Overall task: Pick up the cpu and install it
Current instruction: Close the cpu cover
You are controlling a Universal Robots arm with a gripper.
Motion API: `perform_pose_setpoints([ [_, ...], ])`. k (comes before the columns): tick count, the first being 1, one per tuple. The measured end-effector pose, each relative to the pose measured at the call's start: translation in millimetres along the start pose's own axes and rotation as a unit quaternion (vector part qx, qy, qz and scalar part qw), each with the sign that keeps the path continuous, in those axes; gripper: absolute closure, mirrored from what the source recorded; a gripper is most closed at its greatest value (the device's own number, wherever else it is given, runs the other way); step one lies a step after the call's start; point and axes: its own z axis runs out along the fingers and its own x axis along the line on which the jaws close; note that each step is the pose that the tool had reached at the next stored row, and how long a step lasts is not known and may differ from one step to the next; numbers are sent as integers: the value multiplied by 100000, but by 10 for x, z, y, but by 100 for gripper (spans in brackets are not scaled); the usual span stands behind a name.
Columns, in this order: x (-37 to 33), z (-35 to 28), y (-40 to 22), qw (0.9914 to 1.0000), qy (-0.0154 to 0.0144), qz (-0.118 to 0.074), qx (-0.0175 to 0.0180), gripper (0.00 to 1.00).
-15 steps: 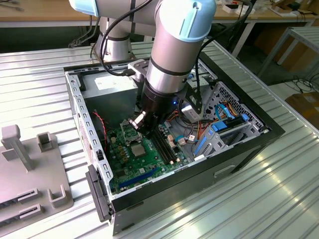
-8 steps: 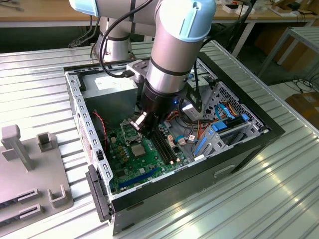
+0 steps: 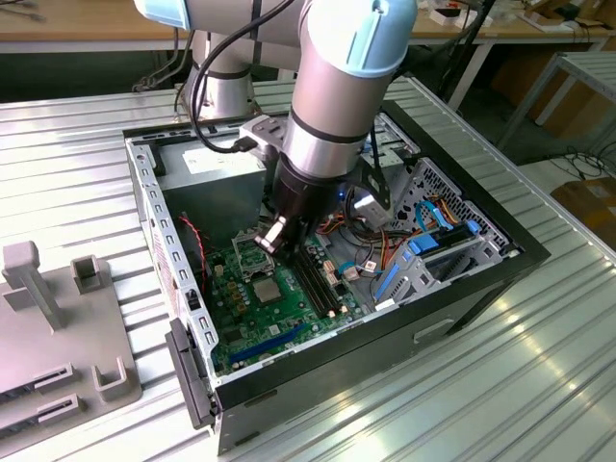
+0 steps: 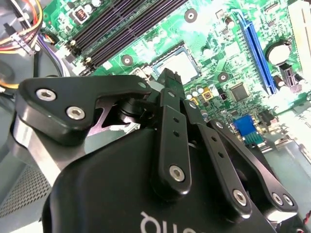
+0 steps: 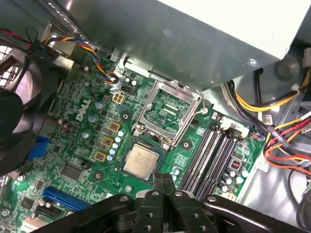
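Exterior cam looks down at a slant from mid-range into the open black metal computer case (image 3: 337, 371) w/ the silver-and-blue robot arm (image 3: 337, 96) in centre, while both wrist cams, riding just behind the black gripper (image 5: 163, 177) (image 4: 168, 78), face down close on the same green circuit board (image 5: 92, 145) (image 4: 218, 53) & its long black memory slots (image 5: 209, 155) (image 4: 121, 24).

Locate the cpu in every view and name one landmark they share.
Exterior view: the cpu lies on the green board, near the end effector.
First wrist view: the cpu, beside the metal socket frame.
Second wrist view: the cpu, just past the end effector.
Shared landmark: the black memory slots alongside it.
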Motion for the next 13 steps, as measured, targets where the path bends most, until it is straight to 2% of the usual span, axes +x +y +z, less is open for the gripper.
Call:
perform_pose_setpoints([
  [4,-34,-20,3,99994,2,-1065,16,89],
  [7,-113,-23,-16,99989,41,-1489,18,89],
  [13,-199,-26,-16,99972,52,-2352,39,89],
])
